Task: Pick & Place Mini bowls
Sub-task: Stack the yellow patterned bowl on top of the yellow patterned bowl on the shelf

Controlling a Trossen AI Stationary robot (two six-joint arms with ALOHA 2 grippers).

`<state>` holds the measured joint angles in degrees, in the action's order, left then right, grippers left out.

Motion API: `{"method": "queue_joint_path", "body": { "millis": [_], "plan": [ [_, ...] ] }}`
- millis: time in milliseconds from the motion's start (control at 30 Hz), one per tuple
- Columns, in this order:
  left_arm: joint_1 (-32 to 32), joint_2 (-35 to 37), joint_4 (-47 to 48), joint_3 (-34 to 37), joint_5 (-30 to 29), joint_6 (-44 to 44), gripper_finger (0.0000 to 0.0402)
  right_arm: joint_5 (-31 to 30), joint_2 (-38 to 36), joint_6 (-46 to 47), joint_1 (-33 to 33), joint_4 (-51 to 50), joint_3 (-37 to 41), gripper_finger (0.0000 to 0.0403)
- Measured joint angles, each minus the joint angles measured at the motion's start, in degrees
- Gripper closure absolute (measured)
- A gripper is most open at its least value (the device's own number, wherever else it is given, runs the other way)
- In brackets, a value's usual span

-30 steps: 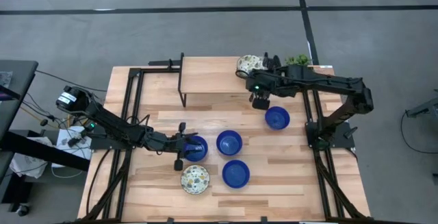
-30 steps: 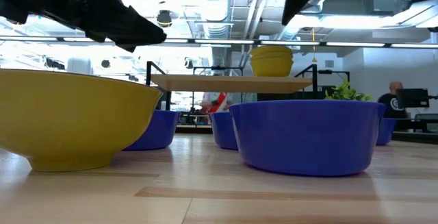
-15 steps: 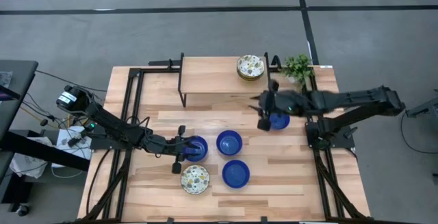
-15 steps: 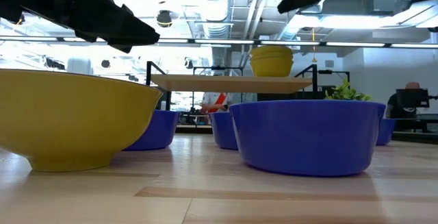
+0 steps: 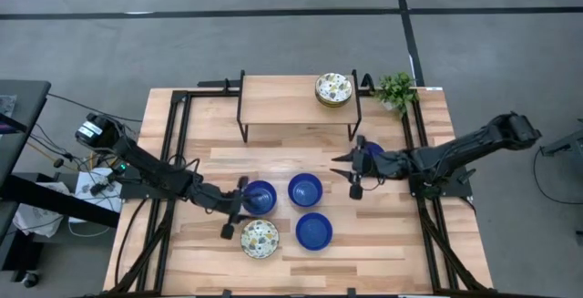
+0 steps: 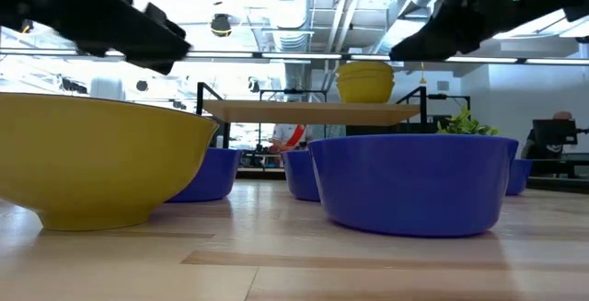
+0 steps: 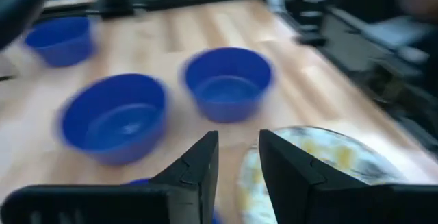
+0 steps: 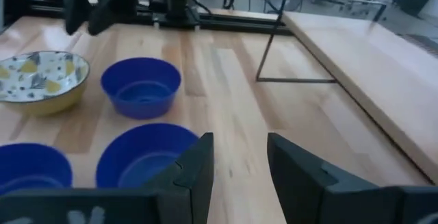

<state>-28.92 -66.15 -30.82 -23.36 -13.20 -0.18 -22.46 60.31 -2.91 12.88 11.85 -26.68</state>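
Left gripper (image 5: 228, 217), empty with fingers slightly parted, hovers between a blue bowl (image 5: 260, 197) and the patterned bowl (image 5: 260, 239) near the table's (image 5: 383, 234) front edge; right gripper (image 5: 355, 174), open and empty, hovers over the fourth blue bowl (image 5: 371, 151) toward the right edge; stacked patterned bowls (image 5: 333, 88) rest on the raised shelf (image 5: 282, 102); a sound grasp likely pinches one rim wall, fingers astride it, clear of neighbouring bowls.

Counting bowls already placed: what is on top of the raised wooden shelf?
On the shelf sits a stack of floral bowls near its right end. The low view shows at least two stacked; the exact count is hidden. Nothing else sits there.
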Motion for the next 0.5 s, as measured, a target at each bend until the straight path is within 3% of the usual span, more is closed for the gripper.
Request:
{"method": "queue_joint_path", "body": {
  "millis": [267,500],
  "plan": [
    [-5.4,-0.6,0.0,-2.5,1.6,1.7,0.0295,1.5,5.5,1.0,5.2,2.6,0.1,0.0276],
    [-10.2,-10.5,0.5,-9.5,-4.8,4.4,0.0295,1.5,13.1,1.0,8.5,9.8,0.1,0.0276]
  ]
}}
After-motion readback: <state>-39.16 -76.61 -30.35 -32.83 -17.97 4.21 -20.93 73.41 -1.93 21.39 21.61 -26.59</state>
